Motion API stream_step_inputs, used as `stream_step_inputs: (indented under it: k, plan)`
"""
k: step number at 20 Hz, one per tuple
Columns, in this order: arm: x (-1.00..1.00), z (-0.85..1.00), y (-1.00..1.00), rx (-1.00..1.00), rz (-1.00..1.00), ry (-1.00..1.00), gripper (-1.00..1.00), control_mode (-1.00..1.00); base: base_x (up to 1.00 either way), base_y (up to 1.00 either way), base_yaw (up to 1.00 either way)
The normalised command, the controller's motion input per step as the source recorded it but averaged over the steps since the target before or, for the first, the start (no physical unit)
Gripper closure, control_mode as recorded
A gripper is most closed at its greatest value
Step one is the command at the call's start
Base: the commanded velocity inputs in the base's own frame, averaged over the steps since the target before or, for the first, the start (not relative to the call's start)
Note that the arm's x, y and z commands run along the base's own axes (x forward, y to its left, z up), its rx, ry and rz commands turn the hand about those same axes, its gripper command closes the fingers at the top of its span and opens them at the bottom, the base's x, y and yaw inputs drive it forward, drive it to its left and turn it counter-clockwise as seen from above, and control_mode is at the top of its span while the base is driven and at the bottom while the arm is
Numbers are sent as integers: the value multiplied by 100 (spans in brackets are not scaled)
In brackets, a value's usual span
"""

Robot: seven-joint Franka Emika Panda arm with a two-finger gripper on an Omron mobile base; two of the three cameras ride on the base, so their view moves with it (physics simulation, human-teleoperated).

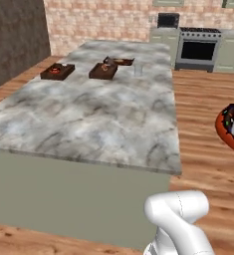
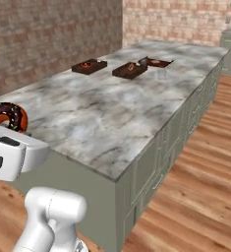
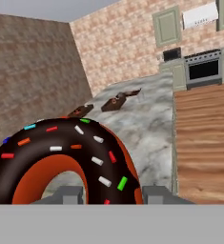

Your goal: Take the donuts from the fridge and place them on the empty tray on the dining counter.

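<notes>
My gripper [image 3: 111,196] is shut on a donut [image 3: 61,157] with chocolate icing, coloured sprinkles and orange-red sides. I hold it in the air off the near end of the dining counter [image 1: 88,119]. The donut [image 1: 232,127] hangs to the right of the counter in the left base view, and the same donut [image 2: 9,115] sits above my white hand in the right base view. At the counter's far end lies a dark brown tray [image 1: 57,71] with a small round reddish thing on it, too small to name. The fridge is out of view.
A second brown tray [image 1: 103,70] with a small orange item and a flat brown board [image 1: 119,62] lie beside the first tray. A stove [image 1: 198,50] and pale green cabinets stand at the far brick wall. Wooden floor runs along the counter's right side.
</notes>
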Motion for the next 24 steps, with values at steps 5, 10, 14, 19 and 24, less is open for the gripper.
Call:
stream_step_inputs:
  k: [5,10,14,19,24]
  plan:
    - [0,0,0,0,0,0,100,100,0,100,-14]
    - [0,0,0,0,0,0,100,100,0,100,-8]
    - [0,0,0,0,0,0,100,100,3,100,-14]
    - [0,0,0,0,0,0,100,100,16,100,-21]
    - [0,0,0,0,0,0,100,100,19,100,-21]
